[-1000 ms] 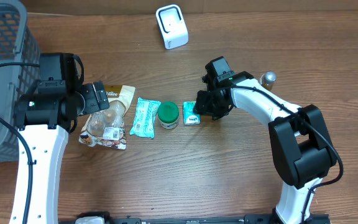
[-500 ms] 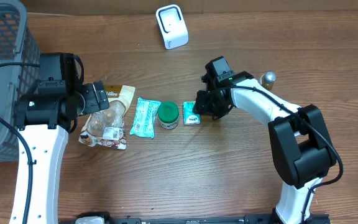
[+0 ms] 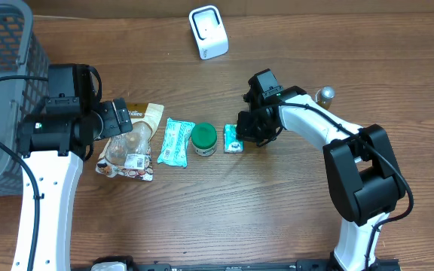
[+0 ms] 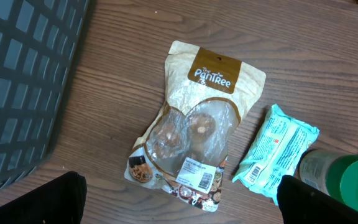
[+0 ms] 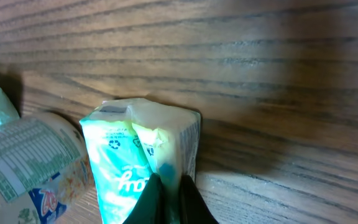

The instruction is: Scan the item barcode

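Right gripper pinches shut on the packet's end seam, just beside the jar, likely to lift it toward the scanner; left gripper hangs open.

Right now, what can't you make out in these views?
- Packet barcode: none visible. Overhead, the right arm covers its right edge; right wrist, the frame bottom cuts it off.
- Right gripper: shut at the packet's seam; whether it pinches it, cannot tell.
- Jar: left wrist, cut off by the right edge.
- Small shiny thing: overhead, too small to identify, partly behind the right arm.
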`<state>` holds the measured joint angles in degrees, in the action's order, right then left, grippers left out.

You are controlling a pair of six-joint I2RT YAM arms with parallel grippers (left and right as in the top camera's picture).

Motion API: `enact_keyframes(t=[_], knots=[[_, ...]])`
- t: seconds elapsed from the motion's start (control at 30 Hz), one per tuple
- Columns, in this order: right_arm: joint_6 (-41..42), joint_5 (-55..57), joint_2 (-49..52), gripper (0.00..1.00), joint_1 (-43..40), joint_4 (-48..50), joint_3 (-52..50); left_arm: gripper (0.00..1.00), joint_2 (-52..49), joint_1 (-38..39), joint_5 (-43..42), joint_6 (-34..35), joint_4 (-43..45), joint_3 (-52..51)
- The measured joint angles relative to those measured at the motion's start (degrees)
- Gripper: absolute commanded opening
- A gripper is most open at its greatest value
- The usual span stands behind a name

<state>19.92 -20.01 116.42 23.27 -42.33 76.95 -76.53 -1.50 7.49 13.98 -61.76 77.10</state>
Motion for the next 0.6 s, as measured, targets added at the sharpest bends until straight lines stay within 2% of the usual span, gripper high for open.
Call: enact_keyframes(t=[0.23, 0.47, 0.6], knots=[[-3.93, -6.67, -3.28, 0.04, -2.40, -3.19, -0.04, 0.99, 0.00, 0.00, 0.02, 0.00, 0.02, 0.00], [-13.22, -26.05, -12.92, 0.04, -11.28, -8.11, -0.02, 1.00, 0.00, 0.00, 0.00, 0.00, 0.02, 0.00], [-23.67, -40.85, -16.61, 0.04, -15.21, -15.28, -0.02, 1.00, 0.00, 0.00, 0.00, 0.00, 0.00, 0.00]])
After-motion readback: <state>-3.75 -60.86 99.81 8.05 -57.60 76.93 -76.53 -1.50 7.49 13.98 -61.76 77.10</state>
